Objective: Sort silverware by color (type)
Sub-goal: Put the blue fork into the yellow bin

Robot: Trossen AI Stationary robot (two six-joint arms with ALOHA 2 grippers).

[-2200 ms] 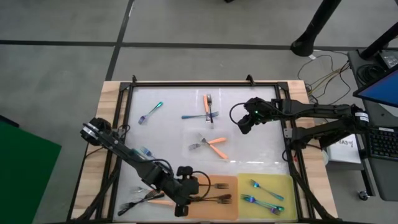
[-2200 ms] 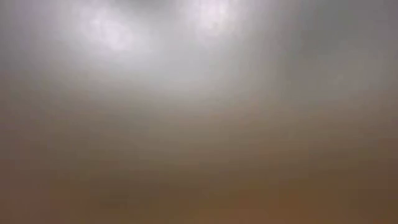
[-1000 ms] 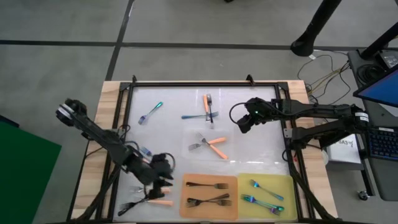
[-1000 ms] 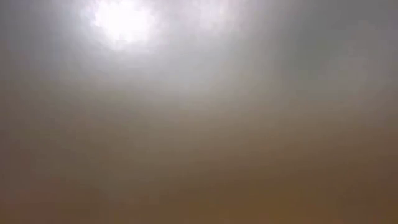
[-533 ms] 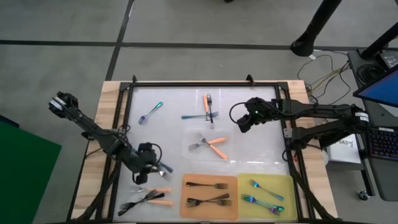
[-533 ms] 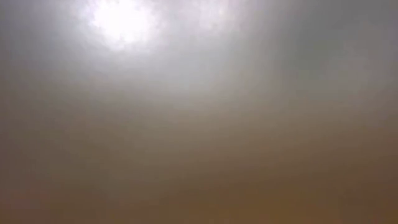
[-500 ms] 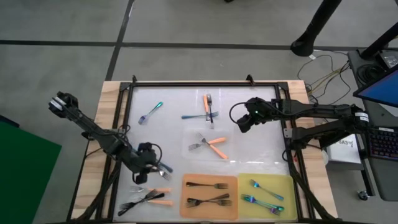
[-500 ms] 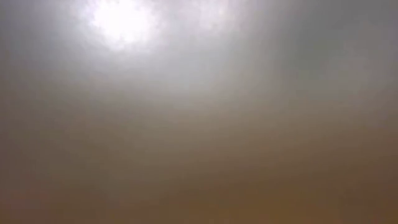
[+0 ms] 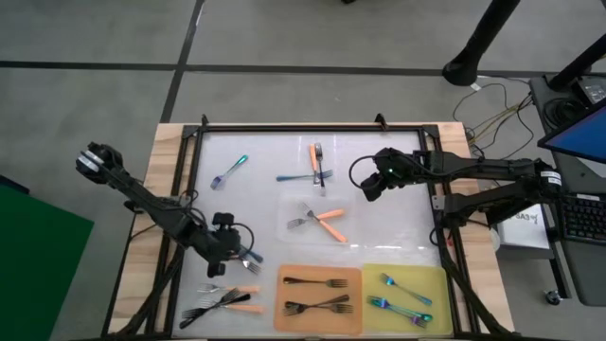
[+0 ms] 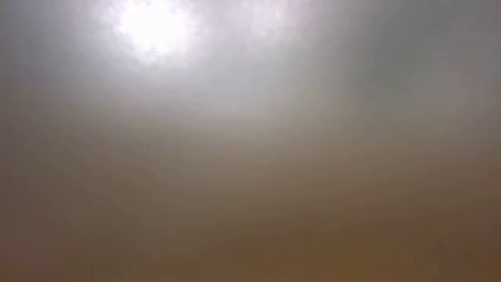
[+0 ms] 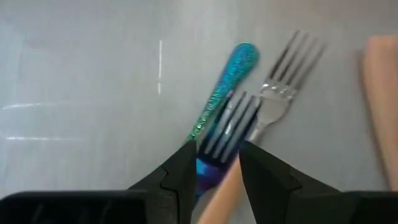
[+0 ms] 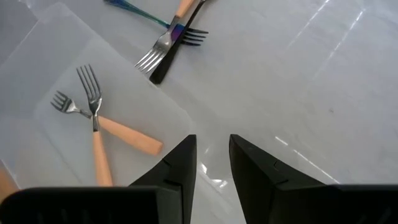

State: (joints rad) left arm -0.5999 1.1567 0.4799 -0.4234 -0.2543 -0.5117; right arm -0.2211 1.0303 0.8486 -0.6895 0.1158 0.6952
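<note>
1. The left gripper is low over the near-left part of the table, its fingers apart by a narrow gap. In its wrist view an orange-handled fork lies in that gap, across a blue-teal fork; whether the fingers actually press on either one cannot be told.
2. A second orange-handled fork lies just beside them.
3. Just nearer the table's front edge sits a small heap of black and orange-handled forks.
4. On the orange mat lie three black forks; on the yellow mat beside it lie blue-teal forks.
5. The right gripper hangs over the right middle of the table, fingers slightly apart and holding nothing.
6. Ahead of it two orange-handled forks lie crossed; farther off is a crossed cluster of forks.
7. One more blue-teal fork lies alone at the far left.
8. The low view shows only blur.
</note>
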